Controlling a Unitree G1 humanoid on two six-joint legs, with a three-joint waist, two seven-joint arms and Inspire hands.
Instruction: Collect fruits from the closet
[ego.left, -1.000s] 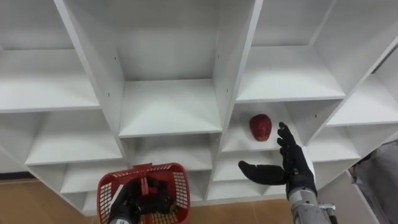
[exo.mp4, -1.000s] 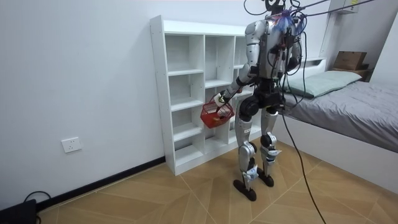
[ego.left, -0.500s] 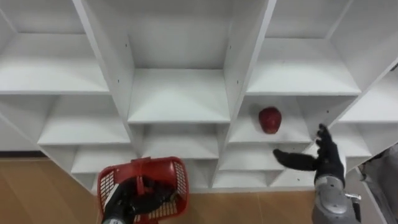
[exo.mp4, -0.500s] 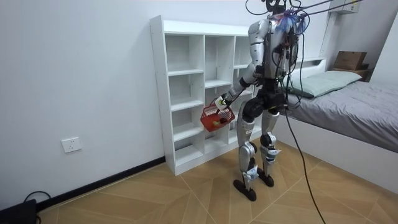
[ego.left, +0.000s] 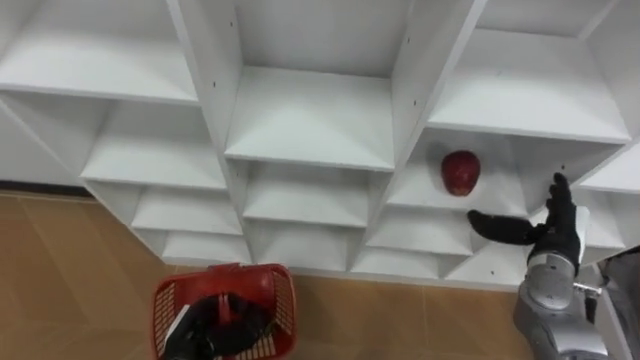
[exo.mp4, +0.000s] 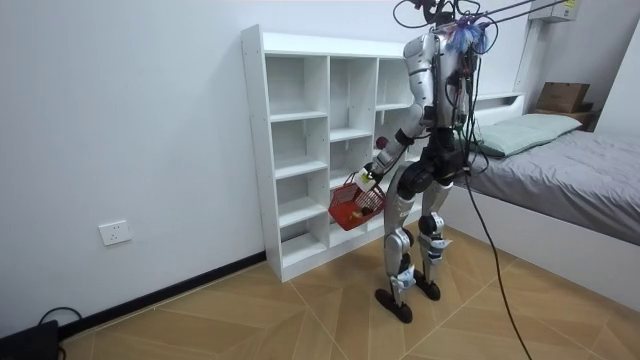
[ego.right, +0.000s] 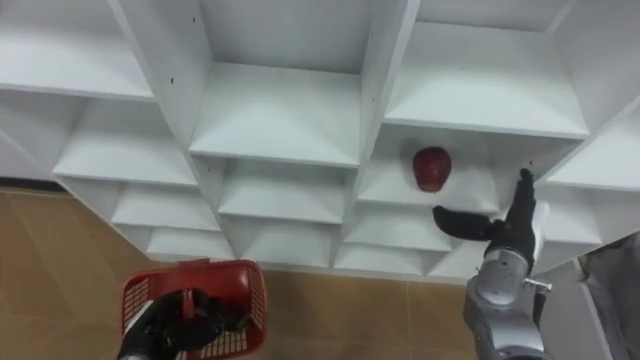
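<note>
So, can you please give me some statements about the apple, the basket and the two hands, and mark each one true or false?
1. The apple lies on a shelf of the white shelf unit. True.
2. The right hand is closed round the apple. False: its fingers are straight, and it is held just below and to the right of the apple, apart from it.
3. The left hand grips the red basket by its handle. True.
4. The red basket stands on the floor. False: the room view shows it in the air, carried by the left hand in front of the lower shelves.
</note>
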